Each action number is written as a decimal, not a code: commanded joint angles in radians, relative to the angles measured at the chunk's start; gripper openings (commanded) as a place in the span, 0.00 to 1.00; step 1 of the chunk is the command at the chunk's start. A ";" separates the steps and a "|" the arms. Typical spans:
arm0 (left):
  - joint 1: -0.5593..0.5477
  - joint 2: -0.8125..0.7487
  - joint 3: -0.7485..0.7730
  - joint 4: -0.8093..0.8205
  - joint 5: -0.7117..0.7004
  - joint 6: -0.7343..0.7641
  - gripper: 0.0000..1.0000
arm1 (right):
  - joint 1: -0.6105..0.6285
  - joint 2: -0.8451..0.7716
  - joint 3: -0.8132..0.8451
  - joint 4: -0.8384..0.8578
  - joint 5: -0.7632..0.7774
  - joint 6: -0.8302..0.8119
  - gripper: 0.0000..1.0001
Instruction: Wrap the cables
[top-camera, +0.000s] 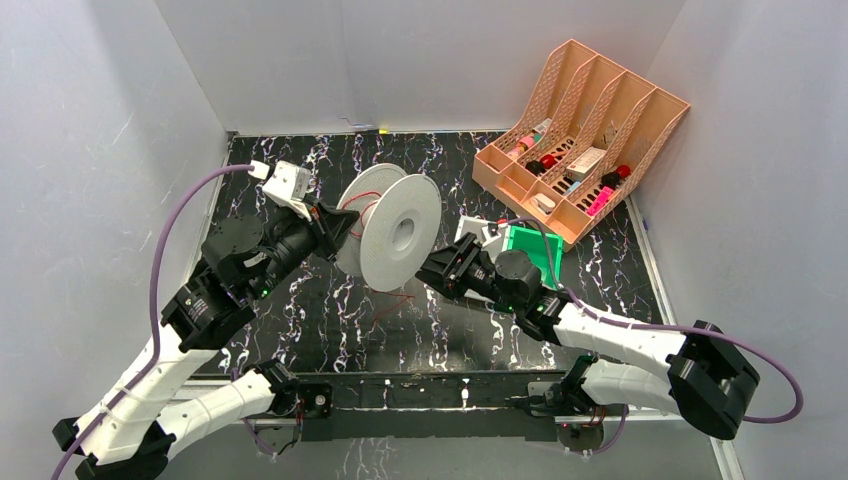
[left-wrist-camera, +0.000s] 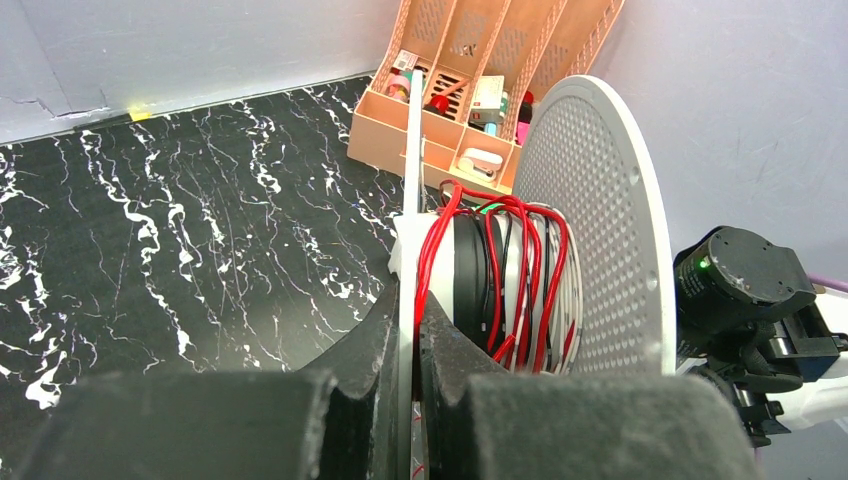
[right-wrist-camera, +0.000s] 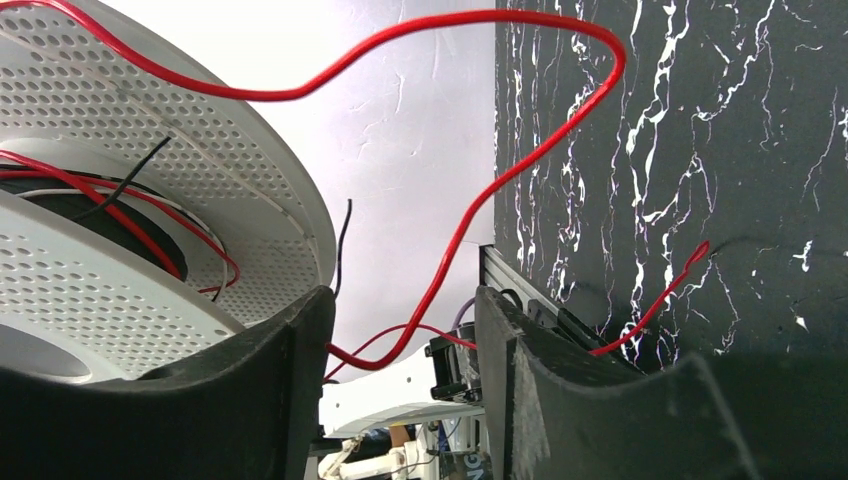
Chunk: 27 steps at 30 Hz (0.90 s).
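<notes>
**A:** One white perforated plastic spool (top-camera: 385, 250), is it? Where does it stand?

**B:** It is over the middle of the black marbled bench (top-camera: 300, 310), standing on edge with its axis about level. I cannot tell if the lower rim touches the bench. Thin red wire (right-wrist-camera: 560, 130) is wound on the core in several turns, beside some black and white turns.

**A:** And the loose part of the red wire?

**B:** It leaves the spool in a wide loop and hangs down toward the bench.

**A:** Who holds the spool?

**B:** The left end effector (left-wrist-camera: 405, 320). Its fingers are pressed together on the thin rim of one flange.

**A:** And the other side?

**B:** The right end effector (right-wrist-camera: 405, 300) is just beside the other flange. Its fingers are apart, and the red wire passes through the gap.

**A:** What is behind?

**B:** A pink plastic file organiser (top-camera: 580, 130) in the far right corner, and a green box (top-camera: 530, 250) near it.
</notes>
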 joint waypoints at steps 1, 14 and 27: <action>-0.001 -0.015 0.021 0.091 0.002 -0.011 0.00 | 0.002 -0.027 -0.003 0.056 0.013 0.018 0.57; -0.002 -0.020 0.024 0.087 -0.005 -0.008 0.00 | 0.003 -0.023 -0.013 0.077 0.001 0.013 0.00; -0.002 0.072 0.064 0.041 -0.202 -0.001 0.00 | 0.068 0.028 0.058 -0.111 -0.165 -0.261 0.00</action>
